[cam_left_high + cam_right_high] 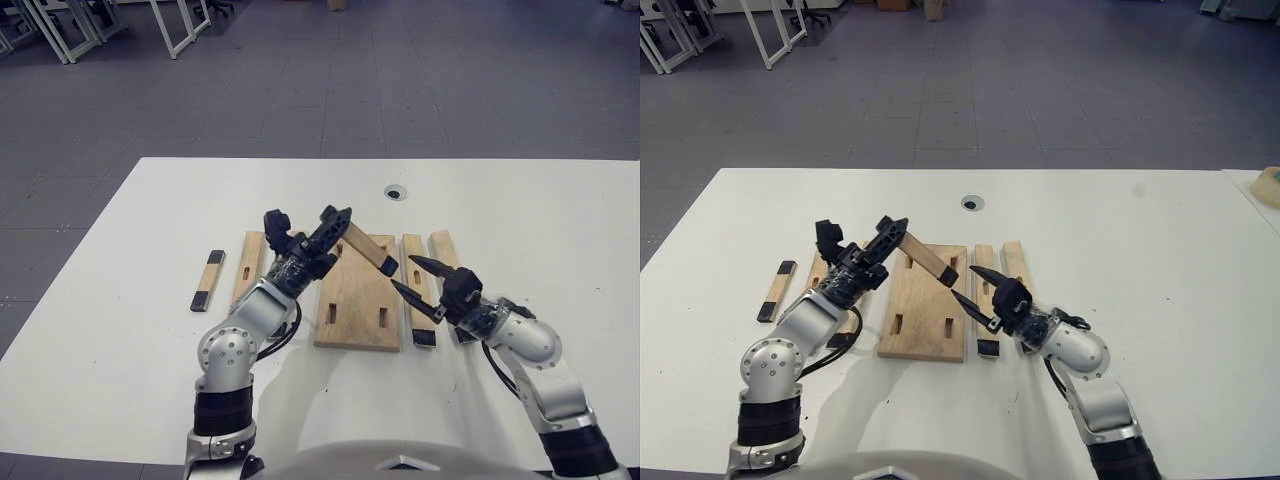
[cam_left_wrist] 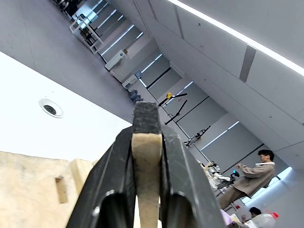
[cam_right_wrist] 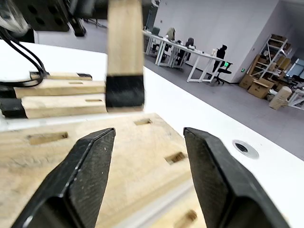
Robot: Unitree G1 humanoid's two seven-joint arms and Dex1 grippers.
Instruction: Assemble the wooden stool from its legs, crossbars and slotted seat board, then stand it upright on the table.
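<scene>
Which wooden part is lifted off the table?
The short crossbar clamped in the left gripper, slanting above the seat board; the legs lie flat on the table beside it.

Office-lab hall: white desks (image 3: 180, 54), chairs (image 3: 219, 64), shelving (image 3: 281, 45).

Grey tiled floor (image 1: 420, 90), white desk frames (image 1: 165, 30)

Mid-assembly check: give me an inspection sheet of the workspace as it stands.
Surface: white table, cable hole toward its far edge.
Job's things: seat board flat at centre; lifted short crossbar tilted above it; right legs lying beside it; two left legs; short bar farther left.
Clutter: tape roll at the table's right edge.
Grippers: left gripper shut on lifted short crossbar; right gripper open beside its black tip.
Cables: black leads at the wrists.
Surroundings: grey floor, desk frames.
</scene>
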